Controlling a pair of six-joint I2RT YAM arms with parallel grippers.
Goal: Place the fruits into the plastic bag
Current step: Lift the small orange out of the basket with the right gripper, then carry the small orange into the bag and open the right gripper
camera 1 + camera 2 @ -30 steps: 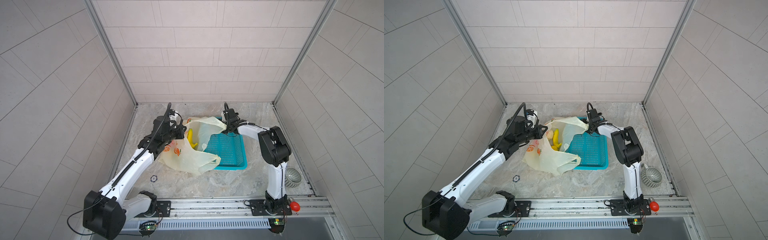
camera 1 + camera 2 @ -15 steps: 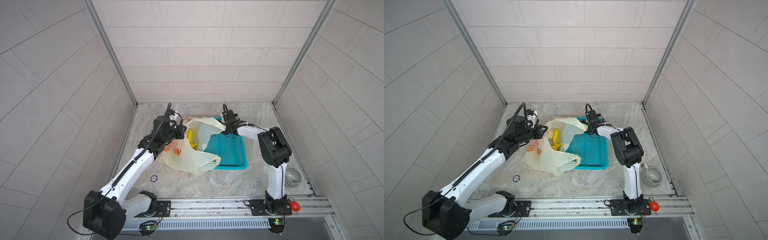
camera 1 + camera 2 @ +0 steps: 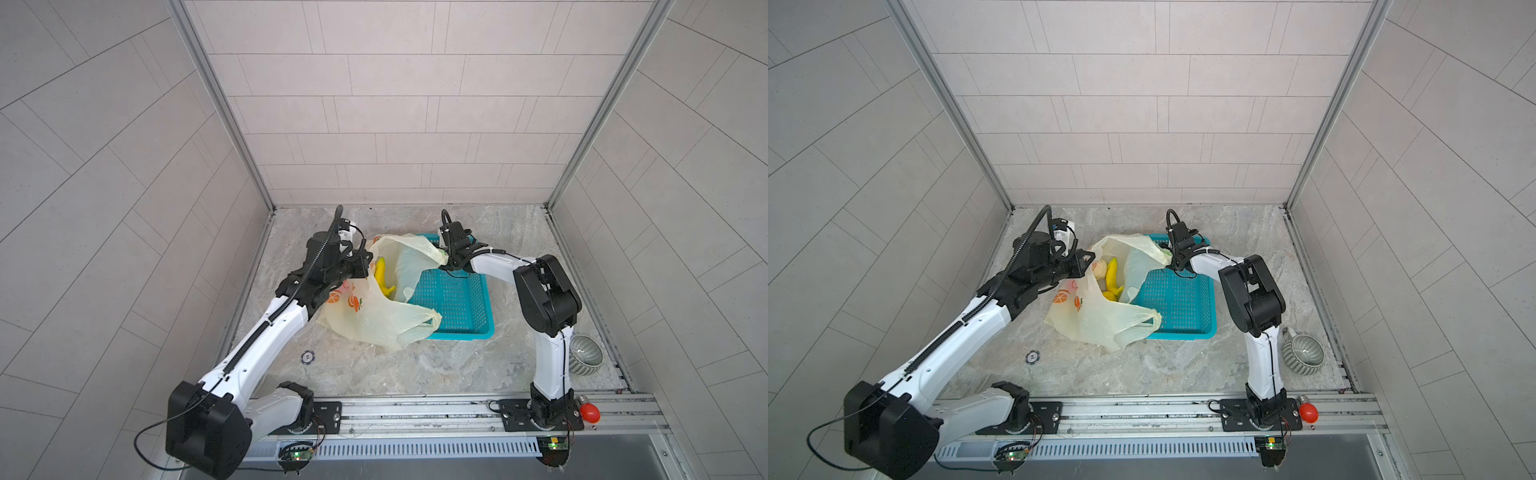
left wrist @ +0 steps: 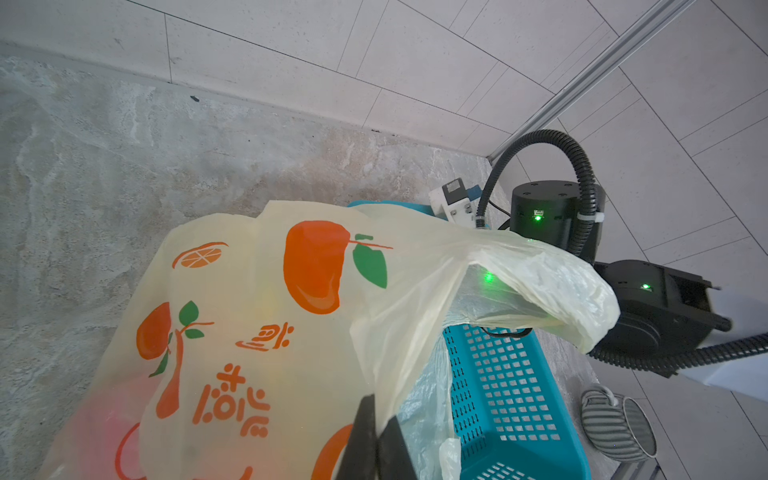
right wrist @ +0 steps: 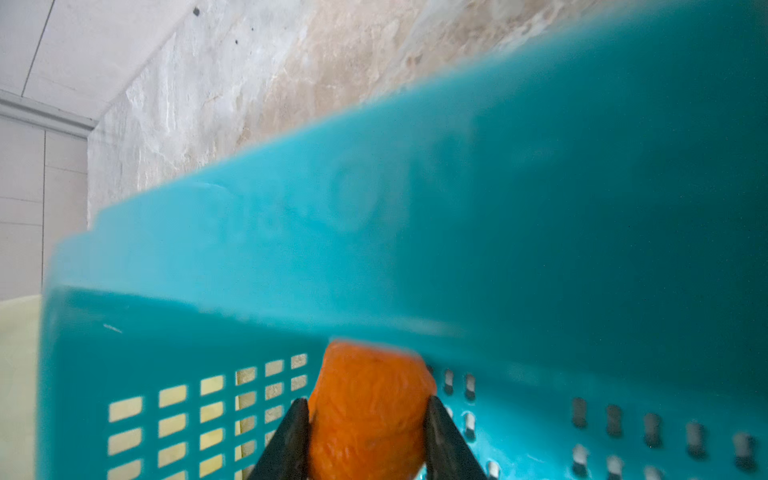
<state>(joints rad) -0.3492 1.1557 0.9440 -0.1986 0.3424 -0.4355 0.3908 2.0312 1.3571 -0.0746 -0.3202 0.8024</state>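
**Lift the orange clear, then over into the bag**

Take the hold of the right gripper (image 5: 368, 409) as set, with jaws clamped on both flanks of the orange (image 5: 370, 374). Note the spot: low in the far corner of the basket (image 3: 457, 299), close under its rim.

Raise straight up first, clearing that rim before turning toward the bag (image 3: 374, 320).

Leave the left gripper (image 4: 376, 419) alone, with jaws pinched together on the bag's edge, propping the mouth open beside the basket.

Carry over the raised flap, not through it, since thin film like that probably snags or folds shut.

Let go low inside, next to the banana (image 3: 1112, 272) and the beige fruit (image 3: 1099, 268) lying there.

Avoid squeezing harder on something round and likely to pop out.
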